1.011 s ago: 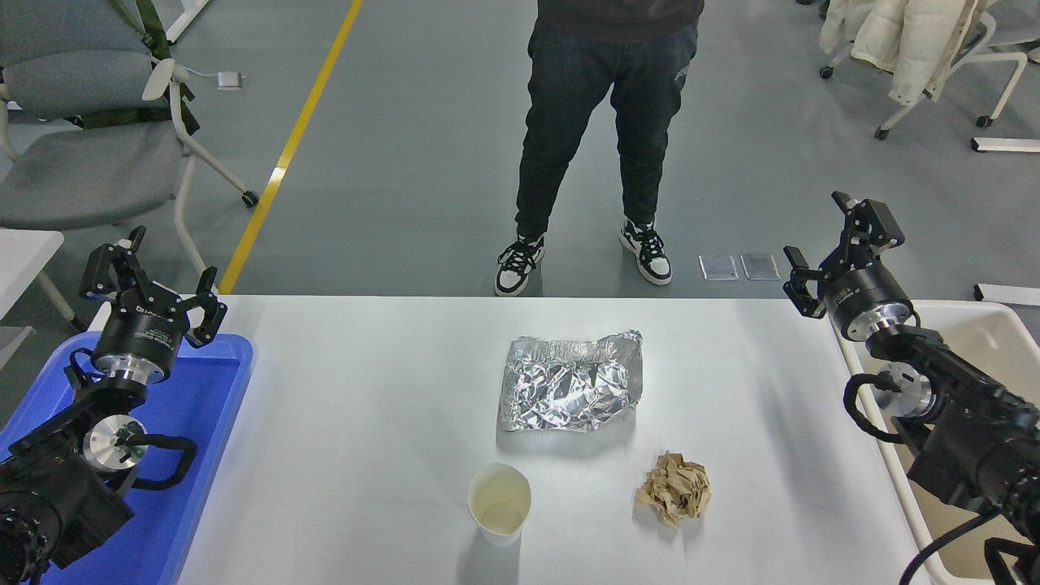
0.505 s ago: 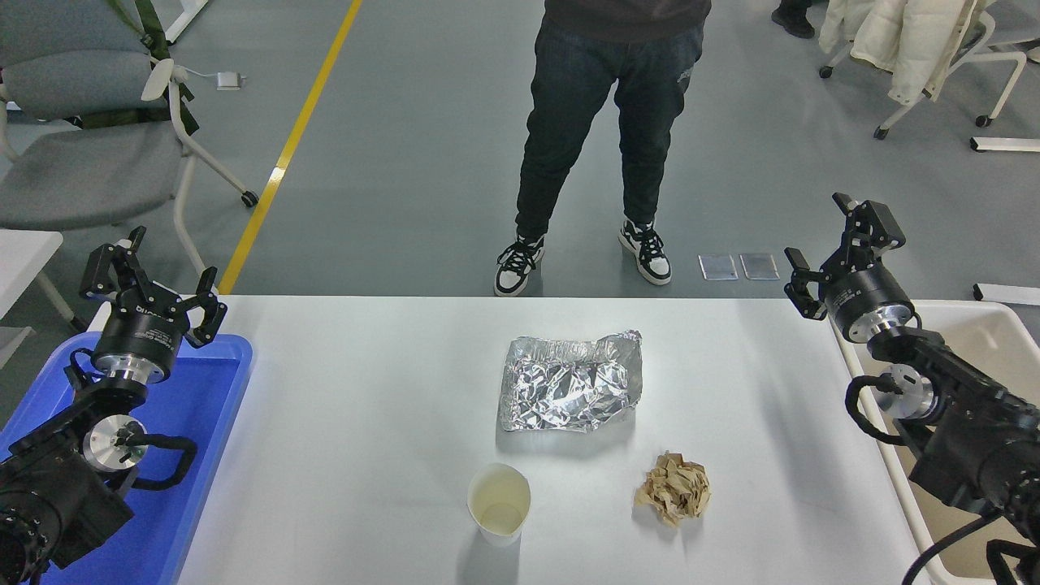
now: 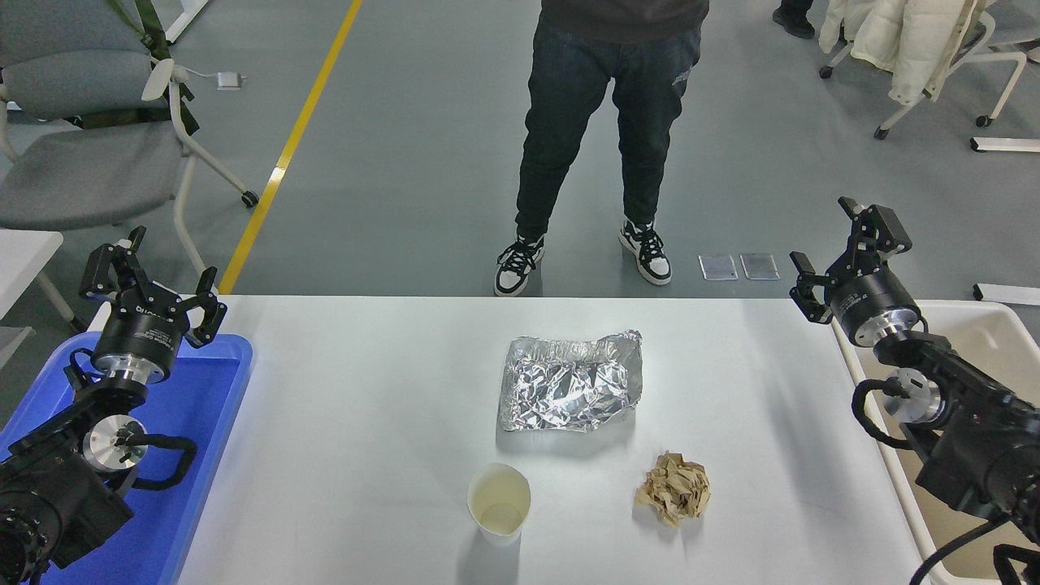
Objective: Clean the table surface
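Head view: nearest on the table surface (image 3: 366,455) stands an upright paper cup (image 3: 499,503), easily tipped; beside it a crumpled paper wad (image 3: 673,487), farther back foil (image 3: 570,382) that could slide. Both left gripper (image 3: 154,280) and right gripper (image 3: 845,252) hang spread, empty.

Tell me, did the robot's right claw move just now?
Yes. The right gripper slid a little rightward, away from the foil and toward the beige bin.
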Motion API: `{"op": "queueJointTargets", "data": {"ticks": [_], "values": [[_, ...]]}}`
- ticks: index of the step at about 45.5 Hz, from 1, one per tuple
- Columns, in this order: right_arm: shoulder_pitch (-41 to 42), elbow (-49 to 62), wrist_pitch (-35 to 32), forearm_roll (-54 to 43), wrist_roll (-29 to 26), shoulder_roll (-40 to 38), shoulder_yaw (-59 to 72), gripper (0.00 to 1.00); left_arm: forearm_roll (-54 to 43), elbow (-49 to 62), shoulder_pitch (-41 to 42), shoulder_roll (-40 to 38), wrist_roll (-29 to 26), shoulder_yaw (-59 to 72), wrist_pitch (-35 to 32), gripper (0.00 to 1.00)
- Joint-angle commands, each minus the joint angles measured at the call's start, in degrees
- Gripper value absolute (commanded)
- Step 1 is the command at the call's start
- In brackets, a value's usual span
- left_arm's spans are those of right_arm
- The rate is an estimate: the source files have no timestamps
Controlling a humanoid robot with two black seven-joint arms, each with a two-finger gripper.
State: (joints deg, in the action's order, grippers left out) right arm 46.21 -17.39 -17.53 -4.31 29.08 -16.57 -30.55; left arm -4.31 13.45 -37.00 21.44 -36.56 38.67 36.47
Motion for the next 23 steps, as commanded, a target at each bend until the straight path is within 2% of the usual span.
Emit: {"op": "queueJointTargets", "data": {"ticks": [1, 11, 23], "values": [[0.98, -0.28, -0.66, -0.35, -0.34, -1.62, 0.05, 0.99, 0.0, 0.0, 0.0, 0.0, 0.0, 0.0, 0.0, 1.0], [0.81, -0.1, -5.23, -0.35, -0.08, -2.68, 0.14, 1.0, 0.0, 0.0, -0.09, 0.0, 0.0, 0.0, 0.09, 1.0], [0.72, 0.51, -4.35, -0.35, -0.25, -2.41, 0.23, 0.99, 0.0, 0.09, -0.17, 0.0, 0.0, 0.0, 0.27, 1.0]]}}
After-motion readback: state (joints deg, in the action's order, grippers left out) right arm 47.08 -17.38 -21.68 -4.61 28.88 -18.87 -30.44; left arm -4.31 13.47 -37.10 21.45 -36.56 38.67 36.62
